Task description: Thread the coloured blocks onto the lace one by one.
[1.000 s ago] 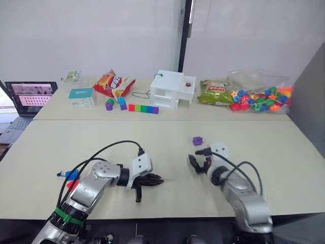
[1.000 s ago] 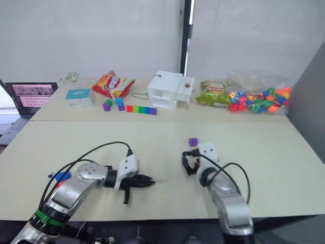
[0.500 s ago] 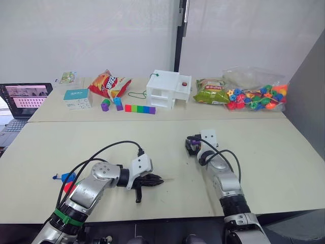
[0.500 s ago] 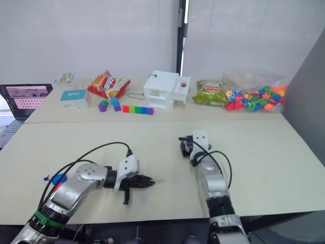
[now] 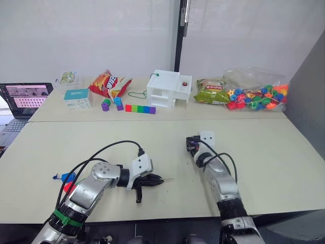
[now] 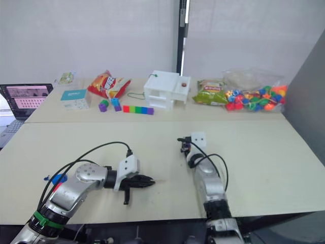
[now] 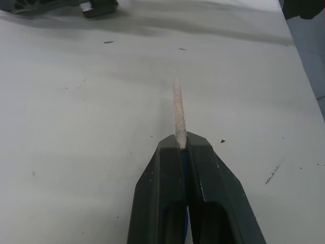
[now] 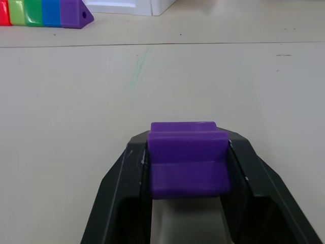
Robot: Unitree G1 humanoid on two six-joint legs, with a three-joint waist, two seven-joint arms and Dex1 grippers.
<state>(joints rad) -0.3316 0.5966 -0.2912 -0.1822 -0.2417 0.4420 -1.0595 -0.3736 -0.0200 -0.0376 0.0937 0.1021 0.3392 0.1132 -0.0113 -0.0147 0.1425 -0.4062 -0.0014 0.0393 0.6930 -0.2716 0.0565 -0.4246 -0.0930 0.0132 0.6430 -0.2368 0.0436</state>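
Note:
My right gripper [image 8: 187,147] is shut on a purple block [image 8: 187,165], one finger pressed to each side, low over the middle of the near table [image 5: 264,152]. In the left eye view that gripper [image 5: 191,145] sits right of centre. My left gripper [image 7: 183,145] is shut on the lace, whose stiff pale tip [image 7: 177,107] sticks out past the fingers. It is held a little above the table nearer to me [image 5: 155,179], its tip pointing toward the right arm. A blue block [image 5: 60,176] and a red block [image 5: 71,186] lie beside my left forearm.
On the far table stand a white toy house [image 5: 170,89], a fused coloured bar [image 5: 139,108], two small blocks [image 5: 112,104], a chip bag [image 5: 112,84], a green snack bag [image 5: 213,91] and a bag of beads [image 5: 256,96]. A laptop [image 5: 25,96] sits far left.
My right arm reached forward to the purple block and its fingers closed onto it. The left gripper kept still with the lace. The camera shifted slightly.

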